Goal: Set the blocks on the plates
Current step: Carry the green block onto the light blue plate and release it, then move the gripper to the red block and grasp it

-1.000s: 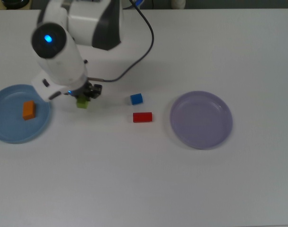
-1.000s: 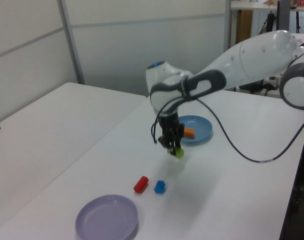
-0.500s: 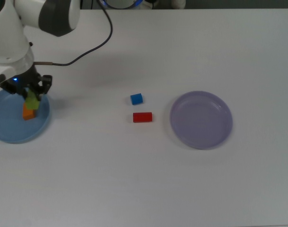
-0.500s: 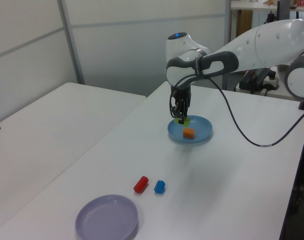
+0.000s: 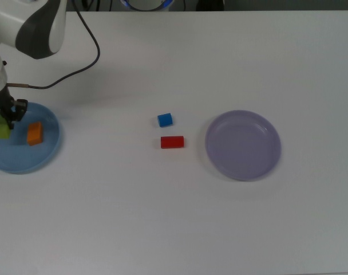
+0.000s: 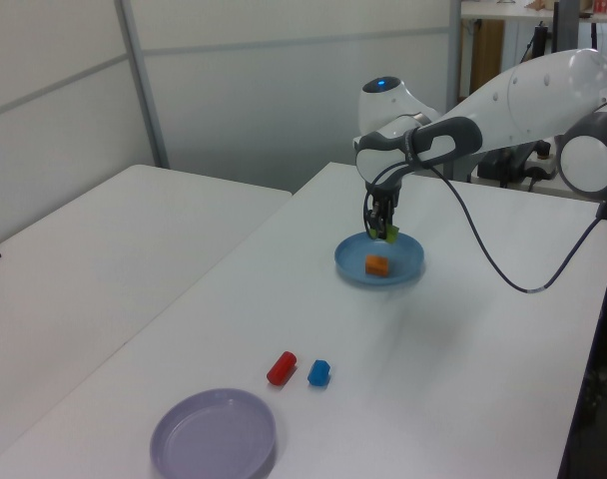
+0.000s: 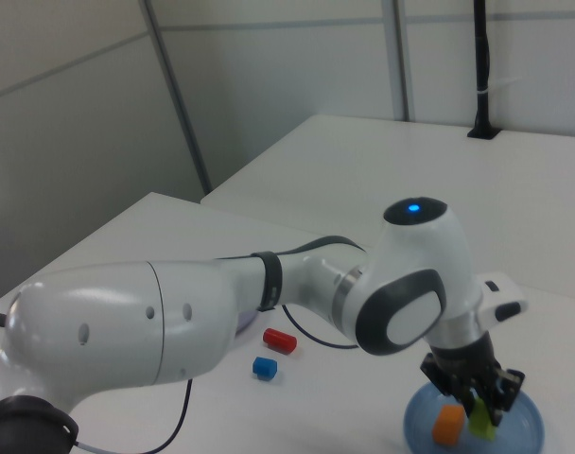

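Observation:
My gripper [image 5: 3,121] is shut on the lime-green block [image 5: 2,131] and holds it low over the light blue plate [image 5: 48,156], on the side toward the top view's left. The orange block [image 5: 35,133] lies on that plate just beside it. In the left view the gripper [image 6: 386,231] holds the green block [image 6: 392,236] behind the orange block [image 6: 377,265]. The blue cube [image 5: 165,120] and red block [image 5: 172,142] rest on the table mid-way. The lavender plate [image 5: 242,145] holds nothing.
A black cable [image 5: 88,40] trails from the arm across the table's far side in the top view. The arm's white links [image 7: 221,312] fill the right view's left and hide most of the lavender plate there.
The gripper carried the lime-green block from the open table to over the blue plate, past the orange block toward the top view's left. The other blocks have not moved.

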{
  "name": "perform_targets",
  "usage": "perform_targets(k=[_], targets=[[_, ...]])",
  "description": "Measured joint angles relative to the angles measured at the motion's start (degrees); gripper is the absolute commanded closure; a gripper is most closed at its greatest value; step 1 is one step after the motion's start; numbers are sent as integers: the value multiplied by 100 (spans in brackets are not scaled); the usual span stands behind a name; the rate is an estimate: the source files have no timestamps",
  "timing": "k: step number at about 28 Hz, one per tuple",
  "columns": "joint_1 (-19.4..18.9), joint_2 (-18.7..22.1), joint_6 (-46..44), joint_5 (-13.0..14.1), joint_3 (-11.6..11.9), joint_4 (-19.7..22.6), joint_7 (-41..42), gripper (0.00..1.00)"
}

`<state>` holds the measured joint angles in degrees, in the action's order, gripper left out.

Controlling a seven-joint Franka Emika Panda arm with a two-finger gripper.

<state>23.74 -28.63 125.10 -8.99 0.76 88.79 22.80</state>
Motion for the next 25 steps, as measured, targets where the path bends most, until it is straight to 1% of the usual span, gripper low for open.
perform_targets(k=[8, 9, 12, 13, 15, 22, 24, 25], targets=[[17, -214, 0, -1, -6, 3, 60, 87], [6, -247, 0, -1, -8, 4, 60, 71], [-20, -346, 0, -1, -22, 4, 60, 49], [-24, -363, 5, -1, -24, 0, 60, 34], [-27, -377, 7, -1, -27, -2, 60, 0], [-22, -370, 7, 12, -27, -34, 57, 0], [-22, -354, 8, 122, -28, -67, 55, 0], [-23, -338, 8, 223, -31, -91, 55, 0]])
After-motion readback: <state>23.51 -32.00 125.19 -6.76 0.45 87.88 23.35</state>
